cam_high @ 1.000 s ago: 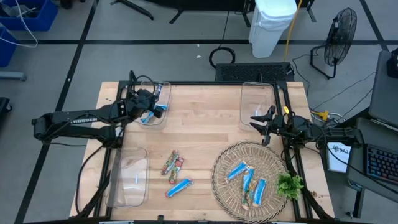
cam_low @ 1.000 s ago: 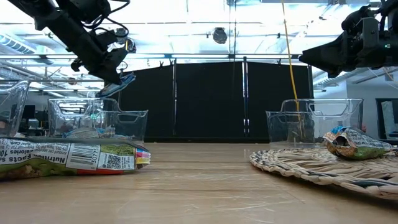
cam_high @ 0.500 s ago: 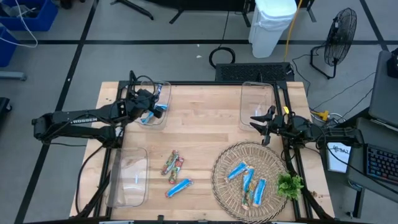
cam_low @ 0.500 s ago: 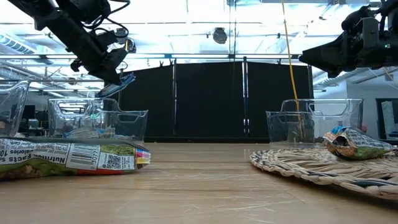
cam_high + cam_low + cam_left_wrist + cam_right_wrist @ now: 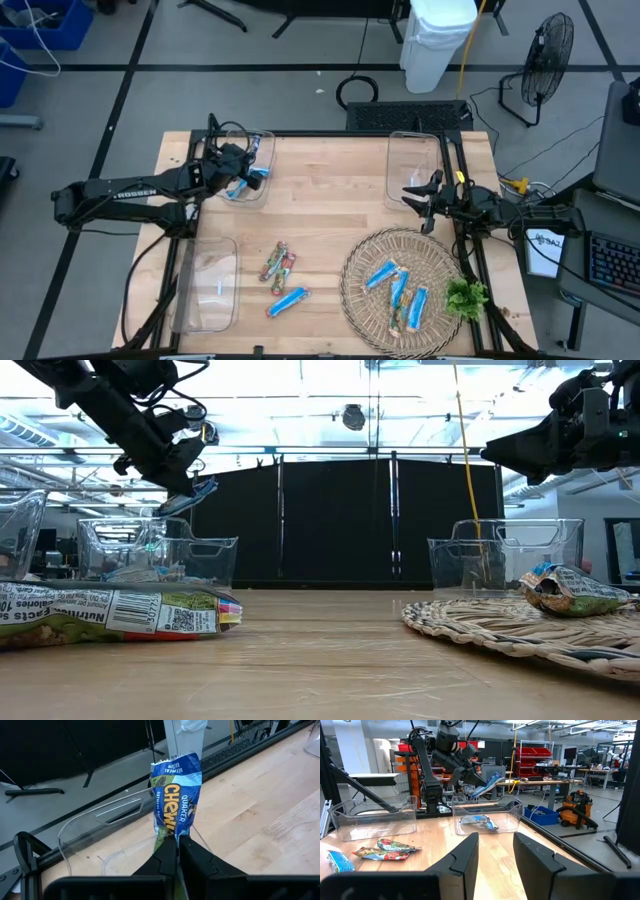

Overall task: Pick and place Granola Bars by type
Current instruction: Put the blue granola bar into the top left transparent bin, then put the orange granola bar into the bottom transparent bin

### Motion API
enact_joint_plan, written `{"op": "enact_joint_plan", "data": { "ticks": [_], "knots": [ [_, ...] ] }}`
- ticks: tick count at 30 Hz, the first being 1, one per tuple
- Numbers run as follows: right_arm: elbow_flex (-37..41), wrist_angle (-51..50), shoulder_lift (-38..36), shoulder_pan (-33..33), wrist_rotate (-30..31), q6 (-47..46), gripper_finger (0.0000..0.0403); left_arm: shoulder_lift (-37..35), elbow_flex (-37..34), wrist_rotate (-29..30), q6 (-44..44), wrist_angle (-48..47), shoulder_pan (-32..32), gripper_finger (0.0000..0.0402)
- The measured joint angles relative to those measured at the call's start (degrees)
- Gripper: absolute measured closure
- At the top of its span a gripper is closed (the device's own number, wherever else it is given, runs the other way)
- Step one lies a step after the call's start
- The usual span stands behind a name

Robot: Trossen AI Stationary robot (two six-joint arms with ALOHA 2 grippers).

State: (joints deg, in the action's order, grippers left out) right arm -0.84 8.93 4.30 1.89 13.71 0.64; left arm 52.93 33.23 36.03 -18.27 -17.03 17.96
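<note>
The left tool (image 5: 248, 176) hangs over the clear bin (image 5: 262, 142) at the far left corner of the table (image 5: 320, 200), its fingers pinched together on the lower end of a blue bar (image 5: 174, 795), which stands up from the grip with its printed wrapper facing the wrist camera. Inside that bin, below the held bar, lies what seems to be one more blue bar (image 5: 479, 821), though the plastic wall blurs it. The right tool (image 5: 415, 196) waits above the table between the far right clear bin (image 5: 392, 170) and the wicker mat (image 5: 352, 268), its two fingers standing apart with nothing between them. On the mat lie three blue bars (image 5: 380, 275) side by side, and beneath them a bar in a mixed red and tan wrapper (image 5: 394, 322). A green sprig (image 5: 466, 297) sits at the mat's right edge. On the bare wood near the middle of the table lie two multicoloured bars (image 5: 278, 261) next to each other, with a single blue bar (image 5: 287, 300) just nearer the front edge. A third clear bin (image 5: 228, 250) stands at the front left, holding nothing that can be made out.
</note>
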Motion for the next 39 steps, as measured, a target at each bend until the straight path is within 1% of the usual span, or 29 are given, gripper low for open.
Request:
{"op": "enact_joint_plan", "data": {
  "ticks": [4, 8, 22, 24, 25, 26, 30, 31, 32, 33, 35, 37, 39],
  "knots": [
    [0.00, 0.00, 0.02, 0.01, -0.01, 0.00, 0.0289, 0.00, 0.02, 0.02, -0.01, 0.02, 0.00, 0.0351],
    [0.00, -0.02, 0.02, 0.00, 0.00, 0.00, 0.0289, 0.00, 0.02, 0.02, 0.00, 0.06, 0.00, 0.0346],
    [0.00, -0.02, 0.01, 0.01, 0.00, 0.02, 0.0289, 0.00, 0.02, -0.54, 0.01, 0.20, 0.02, 0.0382],
    [0.01, -0.01, 0.01, 0.00, 0.00, 0.02, 0.0289, 0.00, 0.02, -3.77, -0.05, 0.75, 0.02, 0.0387],
    [0.00, -0.02, 0.02, 0.00, -0.02, 0.02, 0.0289, 0.00, 0.02, -7.06, -0.03, 1.48, 0.02, 0.0390],
    [0.00, 0.00, 0.00, 0.02, 0.00, 0.02, 0.0289, 0.00, 0.02, -11.39, 0.23, 2.79, -0.01, 0.0393],
    [0.02, -0.02, 0.02, 0.00, 0.00, 0.02, 0.0289, 0.00, 0.02, -33.74, 3.16, 10.10, -2.06, 0.0397],
    [0.00, -0.02, 0.01, 0.00, 0.00, 0.02, 0.0289, 0.00, 0.02, -37.56, 3.08, 12.20, -3.52, 0.0395],
    [0.01, -0.01, 0.01, 0.00, 0.00, 0.02, 0.0289, 0.06, 0.04, -39.83, 2.86, 14.15, -5.35, 0.0394],
    [0.01, 0.00, 0.02, 0.00, -0.01, 0.02, 0.0289, 0.39, 0.09, -40.77, 2.84, 15.68, -7.52, 0.0393],
    [0.00, 0.00, 0.02, 0.00, 0.00, 0.02, 0.0289, 1.50, 0.13, -40.36, 2.44, 17.02, -12.50, 0.0396],
    [0.00, 0.02, 0.00, 0.02, 0.00, 0.00, 0.0289, 3.55, 1.04, -38.91, 0.99, 15.35, -17.42, 0.0398],
    [0.02, 0.17, 0.02, 0.00, 0.00, 0.02, 0.0289, 7.20, 3.56, -36.65, -0.65, 13.09, -22.42, 0.0396]
  ]
}}
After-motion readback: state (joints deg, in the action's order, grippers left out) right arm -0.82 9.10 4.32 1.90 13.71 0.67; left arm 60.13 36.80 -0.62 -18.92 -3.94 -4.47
